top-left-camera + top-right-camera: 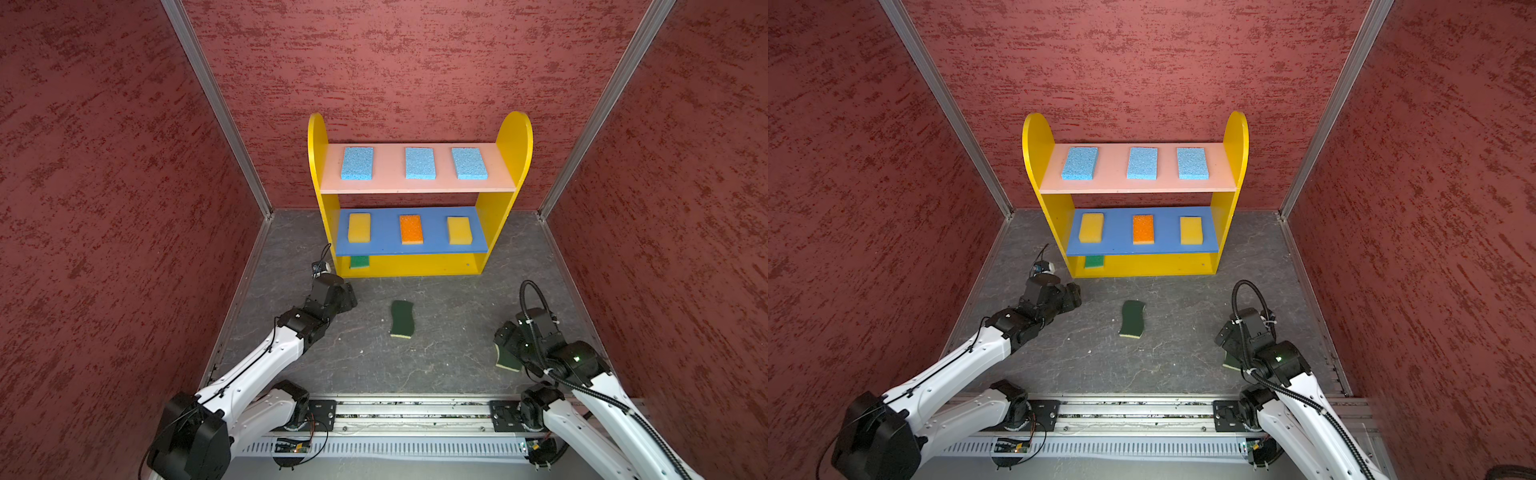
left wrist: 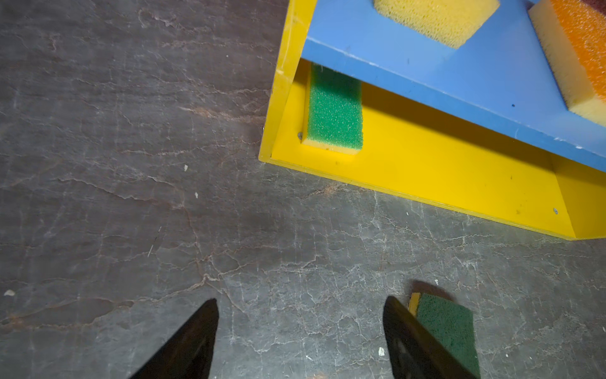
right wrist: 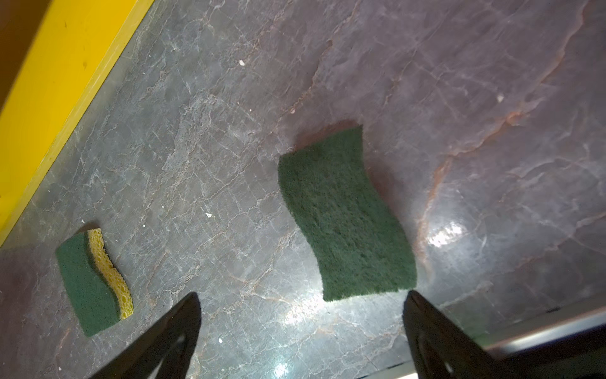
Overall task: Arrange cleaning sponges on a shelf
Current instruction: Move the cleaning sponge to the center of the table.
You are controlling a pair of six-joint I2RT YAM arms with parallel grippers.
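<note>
Dark green wavy-edged foam sponge (image 3: pixel 344 216) lies flat on the grey floor (image 3: pixel 459 98), just ahead of the right gripper (image 3: pixel 302 293), whose jaws stand wide and empty. It looks light and soft; better to pinch gently across its narrow waist. The left gripper (image 2: pixel 300 300), also wide and empty, hangs near the yellow shelf (image 2: pixel 426 164).

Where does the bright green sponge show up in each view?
Both top views: bright green sponge at the left end of the bottom level of the shelf, under the blue board.
Left wrist: it lies beside the side panel.
Right wrist: not in it.
Shared landmark: the yellow shelf, in all four.
</note>
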